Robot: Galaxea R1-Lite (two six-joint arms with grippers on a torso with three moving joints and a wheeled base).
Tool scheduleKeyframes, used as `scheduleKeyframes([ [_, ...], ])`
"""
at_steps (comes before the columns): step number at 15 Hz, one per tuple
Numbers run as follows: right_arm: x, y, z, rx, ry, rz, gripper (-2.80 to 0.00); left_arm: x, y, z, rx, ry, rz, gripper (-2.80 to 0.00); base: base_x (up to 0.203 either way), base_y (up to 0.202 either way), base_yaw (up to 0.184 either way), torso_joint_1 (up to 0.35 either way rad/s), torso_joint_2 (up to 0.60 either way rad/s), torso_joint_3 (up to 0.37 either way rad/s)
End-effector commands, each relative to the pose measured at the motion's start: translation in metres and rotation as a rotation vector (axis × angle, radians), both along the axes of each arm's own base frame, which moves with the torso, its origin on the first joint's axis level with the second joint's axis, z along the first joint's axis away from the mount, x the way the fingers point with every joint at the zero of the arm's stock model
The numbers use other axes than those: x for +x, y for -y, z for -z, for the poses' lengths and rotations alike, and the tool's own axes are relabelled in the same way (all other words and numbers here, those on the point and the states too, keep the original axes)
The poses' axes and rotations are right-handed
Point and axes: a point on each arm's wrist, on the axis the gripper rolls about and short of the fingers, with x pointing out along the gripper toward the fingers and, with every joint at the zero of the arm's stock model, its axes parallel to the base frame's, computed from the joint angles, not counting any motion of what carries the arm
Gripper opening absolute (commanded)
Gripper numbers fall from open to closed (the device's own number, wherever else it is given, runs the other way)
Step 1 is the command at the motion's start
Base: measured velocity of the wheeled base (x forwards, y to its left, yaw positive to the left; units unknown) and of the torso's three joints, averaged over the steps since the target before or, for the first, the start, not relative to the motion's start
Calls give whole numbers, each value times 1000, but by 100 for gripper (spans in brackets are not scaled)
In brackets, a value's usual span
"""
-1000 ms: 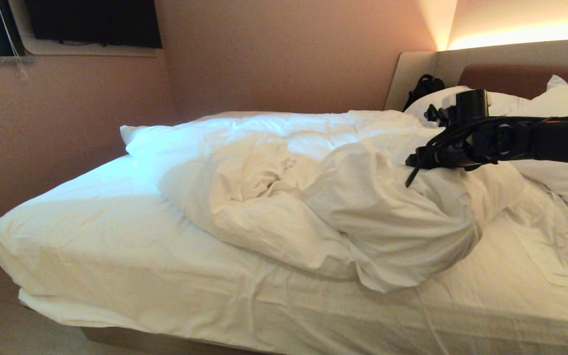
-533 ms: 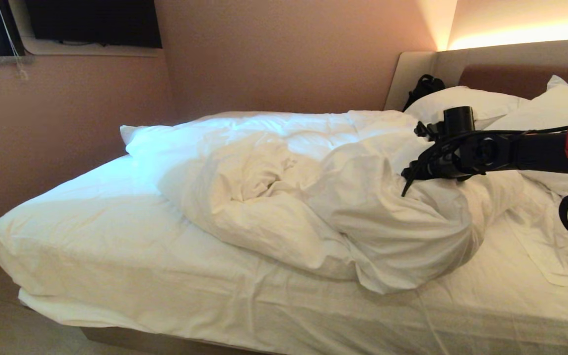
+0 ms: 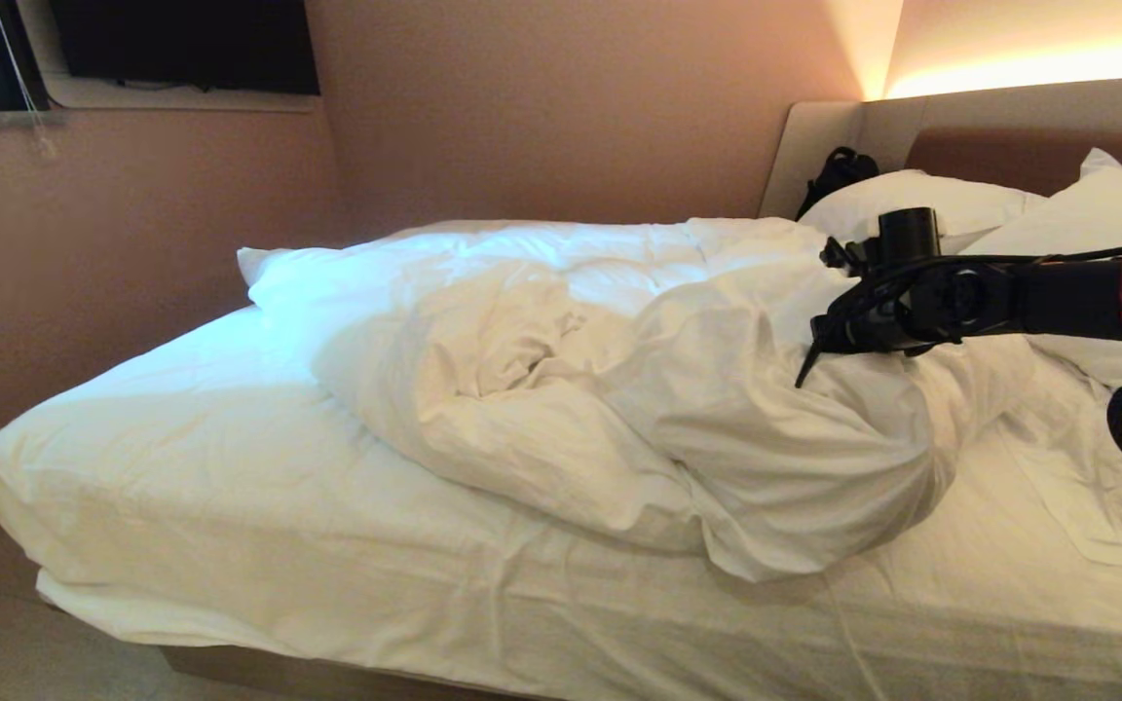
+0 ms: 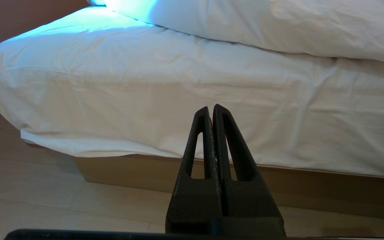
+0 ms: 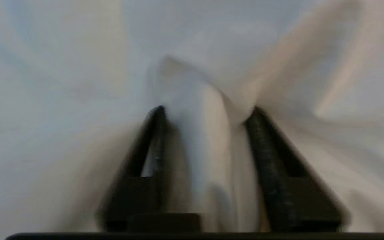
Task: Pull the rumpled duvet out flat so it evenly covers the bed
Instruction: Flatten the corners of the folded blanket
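The duvet [image 3: 619,389] lies bunched in a puffy white heap across the middle of the bed [image 3: 230,506], with bare fitted sheet showing at the foot and along the near side. My right gripper [image 3: 814,336] reaches in from the right onto the heap's head end. In the right wrist view its two fingers stand on either side of a raised fold of the duvet [image 5: 212,76], so the right gripper [image 5: 207,111] is closing on that fold. My left gripper [image 4: 211,108] is shut and empty, parked low in front of the bed's side [image 4: 145,83].
Two white pillows [image 3: 921,190] [image 3: 1097,204] lean on the padded headboard [image 3: 1009,146]. A black bag [image 3: 839,170] sits in the corner behind them. A loose flat white cloth [image 3: 1097,497] lies at the right. A wall runs along the far side; tiled floor [image 4: 28,200] lies below.
My right arm has sunk a little onto the head end of the duvet. The duvet heap and the pillows lie as before, and the left arm has not moved.
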Motion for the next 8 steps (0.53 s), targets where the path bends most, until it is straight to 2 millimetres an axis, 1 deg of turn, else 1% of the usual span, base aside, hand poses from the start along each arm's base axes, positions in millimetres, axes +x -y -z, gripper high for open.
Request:
scheduleKeyframes([
  [1, -7, 4, -14, 3, 24, 9, -280, 0, 0, 0, 0, 0, -1, -280, 0, 0, 0, 0, 0, 0],
  [2, -12, 8, -22, 5, 39, 18, -280, 0, 0, 0, 0, 0, -1, -280, 0, 0, 0, 0, 0, 0],
  [4, -20, 16, -34, 6, 56, 34, -280, 0, 0, 0, 0, 0, -1, -280, 0, 0, 0, 0, 0, 0],
  [5, -21, 17, -34, 5, 55, 38, -280, 0, 0, 0, 0, 0, 0, -280, 0, 0, 0, 0, 0, 0],
  [6, -26, 26, -42, -14, 72, 88, -280, 0, 0, 0, 0, 0, -1, -280, 0, 0, 0, 0, 0, 0],
  [8, -33, 39, -49, -54, 81, 170, -280, 0, 0, 0, 0, 0, 1, -280, 0, 0, 0, 0, 0, 0],
])
